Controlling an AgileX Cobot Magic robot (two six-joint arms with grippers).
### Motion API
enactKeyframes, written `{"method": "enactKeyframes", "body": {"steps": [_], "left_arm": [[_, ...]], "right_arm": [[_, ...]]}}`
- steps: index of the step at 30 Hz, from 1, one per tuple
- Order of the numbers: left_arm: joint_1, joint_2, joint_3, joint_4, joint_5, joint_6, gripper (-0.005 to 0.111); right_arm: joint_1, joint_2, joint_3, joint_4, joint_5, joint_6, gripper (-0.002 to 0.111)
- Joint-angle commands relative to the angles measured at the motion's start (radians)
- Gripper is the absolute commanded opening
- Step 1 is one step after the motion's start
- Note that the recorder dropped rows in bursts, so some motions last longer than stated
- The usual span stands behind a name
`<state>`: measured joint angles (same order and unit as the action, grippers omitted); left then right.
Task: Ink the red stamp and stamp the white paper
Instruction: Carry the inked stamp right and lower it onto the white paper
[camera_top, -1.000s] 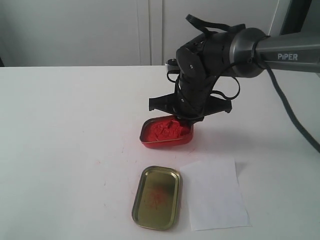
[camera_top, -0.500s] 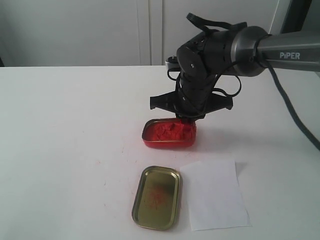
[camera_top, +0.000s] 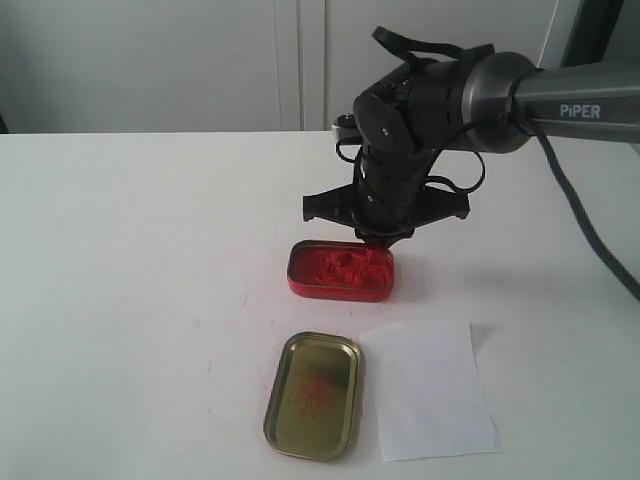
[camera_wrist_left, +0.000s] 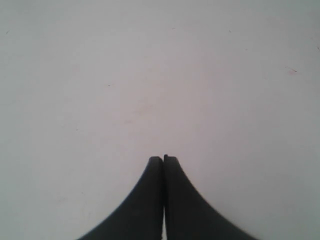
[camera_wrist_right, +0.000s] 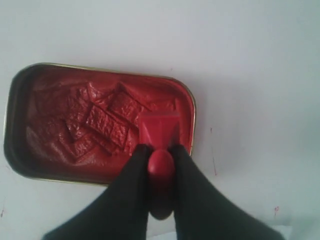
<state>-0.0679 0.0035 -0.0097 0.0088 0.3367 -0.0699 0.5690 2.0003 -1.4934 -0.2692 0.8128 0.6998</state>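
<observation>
My right gripper (camera_wrist_right: 160, 148) is shut on the red stamp (camera_wrist_right: 159, 131), gripping its stubby handle, with the square base over the right end of the ink tin (camera_wrist_right: 75, 125). In the exterior view the gripper (camera_top: 378, 240) hovers at the tin's (camera_top: 340, 270) far right edge; the stamp is mostly hidden by the fingers there. The ink paste shows several square imprints. The white paper (camera_top: 428, 388) lies flat near the front edge, to the right of the gold lid (camera_top: 313, 393). My left gripper (camera_wrist_left: 163, 159) is shut and empty over bare table.
The gold lid has red smears inside and lies just in front of the tin. The white table (camera_top: 130, 260) carries faint red marks left of the lid. The right arm (camera_top: 500, 95) reaches in from the right above the tin.
The tin was tilted up at its right end under the gripper; it has settled flat and shifted slightly right. The right gripper has stayed at about the same height with the stamp.
</observation>
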Motion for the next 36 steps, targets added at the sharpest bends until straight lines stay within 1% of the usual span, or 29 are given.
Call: {"method": "enactKeyframes", "body": {"steps": [1, 7, 10, 15, 20, 31, 36], "left_arm": [[0.001, -0.003, 0.01, -0.001, 0.014, -0.001, 0.0], [0.001, -0.003, 0.01, -0.001, 0.014, -0.001, 0.0], [0.001, -0.003, 0.01, -0.001, 0.014, -0.001, 0.0], [0.001, -0.003, 0.01, -0.001, 0.014, -0.001, 0.0], [0.001, -0.003, 0.01, -0.001, 0.014, -0.001, 0.0], [0.001, -0.003, 0.01, -0.001, 0.014, -0.001, 0.0], [0.001, -0.003, 0.01, -0.001, 0.014, -0.001, 0.0]], "right_arm": [[-0.011, -0.017, 0.0, 0.029, 0.043, -0.076, 0.0], [-0.011, -0.045, 0.031, 0.063, 0.053, -0.135, 0.0], [-0.011, -0.069, 0.085, 0.068, 0.053, -0.159, 0.0], [-0.011, -0.154, 0.219, 0.104, -0.009, -0.181, 0.0], [-0.011, -0.248, 0.329, 0.104, -0.031, -0.211, 0.0], [-0.011, -0.353, 0.488, 0.164, -0.033, -0.309, 0.0], [-0.011, -0.379, 0.554, 0.165, -0.043, -0.315, 0.0]]}}
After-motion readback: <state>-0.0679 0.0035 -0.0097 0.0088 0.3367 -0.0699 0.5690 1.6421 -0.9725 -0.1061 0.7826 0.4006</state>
